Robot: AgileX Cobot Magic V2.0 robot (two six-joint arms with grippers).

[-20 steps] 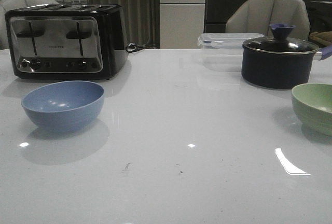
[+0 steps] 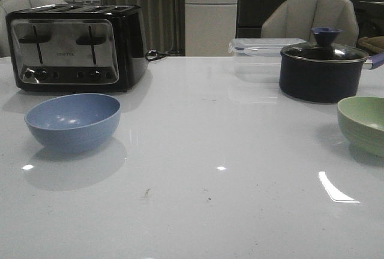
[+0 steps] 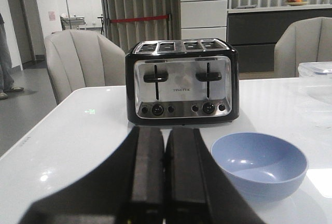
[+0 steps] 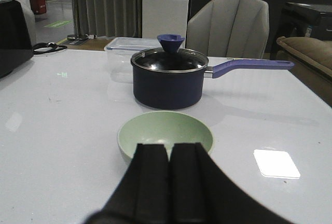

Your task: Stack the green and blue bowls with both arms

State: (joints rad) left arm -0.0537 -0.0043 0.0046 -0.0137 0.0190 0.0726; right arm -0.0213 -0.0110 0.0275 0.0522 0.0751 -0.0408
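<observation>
With the blue bowl point(image 2: 72, 121) sitting at the bench's left before the toaster point(image 2: 77, 46) and the green bowl point(image 2: 363, 123) at its right edge, both grippers' jaws are pressing together empty and, I judge, should be spreading wide before approaching either rim.

A staged kitchen-dining corner inside a larger lab or showroom hall: a glossy white table point(image 2: 198, 151) carries a four-slot toaster point(image 2: 75, 46), a lidded saucepan point(image 2: 321, 70) and a clear food container point(image 2: 258, 52), with padded chairs point(image 2: 309, 16) at the far side, a dark counter point(image 2: 282, 1) and pale cabinet point(image 2: 211, 10) behind, yet the far left opens onto bare floor, curtains point(image 3: 137, 11) and a red barrier tape point(image 3: 140, 18)
</observation>
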